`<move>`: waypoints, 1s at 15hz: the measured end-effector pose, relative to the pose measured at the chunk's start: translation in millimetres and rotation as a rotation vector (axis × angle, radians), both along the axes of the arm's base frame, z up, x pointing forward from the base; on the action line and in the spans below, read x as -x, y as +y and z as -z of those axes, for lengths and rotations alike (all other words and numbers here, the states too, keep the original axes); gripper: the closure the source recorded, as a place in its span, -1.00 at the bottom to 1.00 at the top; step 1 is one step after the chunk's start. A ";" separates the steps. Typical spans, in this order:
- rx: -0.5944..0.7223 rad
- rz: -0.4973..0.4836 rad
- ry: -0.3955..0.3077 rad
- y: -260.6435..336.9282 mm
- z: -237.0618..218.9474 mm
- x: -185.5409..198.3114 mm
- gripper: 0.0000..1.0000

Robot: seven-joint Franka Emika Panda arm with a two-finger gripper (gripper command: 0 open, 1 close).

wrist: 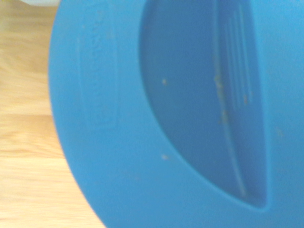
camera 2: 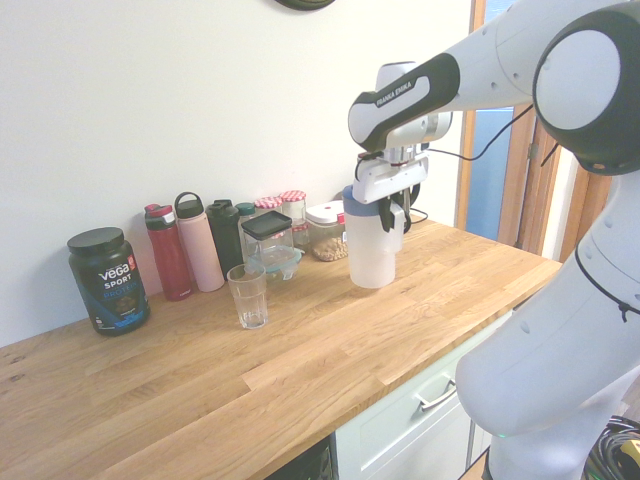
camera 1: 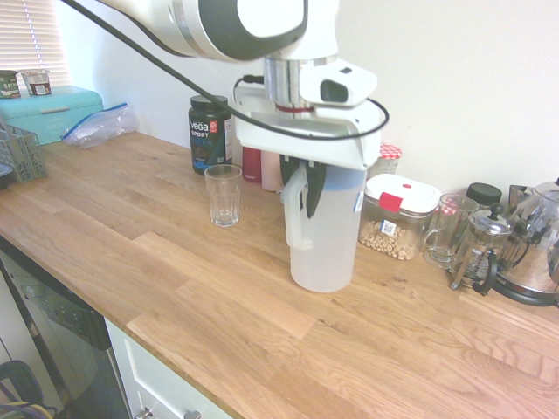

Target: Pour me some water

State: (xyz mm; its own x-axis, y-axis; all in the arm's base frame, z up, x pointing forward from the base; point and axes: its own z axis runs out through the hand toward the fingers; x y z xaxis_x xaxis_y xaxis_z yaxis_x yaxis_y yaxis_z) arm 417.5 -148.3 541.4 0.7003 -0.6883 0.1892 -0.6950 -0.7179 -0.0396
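Pale wood makes up the long worktop (camera 1: 201, 297), with the one white arm (camera 2: 560, 370) reaching over it and a turquoise box (camera 1: 52, 112) at the far end. The frosted white jug (camera 1: 328, 253) stands upright, its base seemingly resting on the wood, among the food tubs and bottles near the wall. Its blue lid (wrist: 114, 180) is on. The pincer (camera 1: 302, 197) points down and is closed on the upper part of the jug's handle (camera 1: 298, 230), which faces roughly towards the worktop's front edge; the jug's body lies on the wall side of the pincer, its long axis vertical. The clear glass (camera 1: 224, 201) stands upright and apart from the jug, on the side nearer the black tub (camera 1: 210, 140), and looks empty. Lifting the jug and carrying it sideways to the glass seems to come next, with the tilt to follow; a handle slipping or twisting in the grip could spill water. The water itself can't be made out through the cloudy wall, so its level is unclear. The wrist view is filled by the blurred lid, cut off by the picture's edges, and shows neither handle nor glass.
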 end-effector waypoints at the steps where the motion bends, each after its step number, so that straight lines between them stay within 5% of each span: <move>1: 0.009 -0.031 -0.001 15.8 -10.6 -3.4 1.00; 7: 0.081 -0.223 0.071 121.5 -29.9 -32.8 1.00; 15: 0.166 -0.402 0.394 206.7 -3.9 -101.3 1.00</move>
State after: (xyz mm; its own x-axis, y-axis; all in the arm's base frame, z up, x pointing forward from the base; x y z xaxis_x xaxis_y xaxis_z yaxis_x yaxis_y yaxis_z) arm 518.8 58.4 545.3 0.9396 -0.3376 -0.0560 -0.3064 -0.9028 0.3016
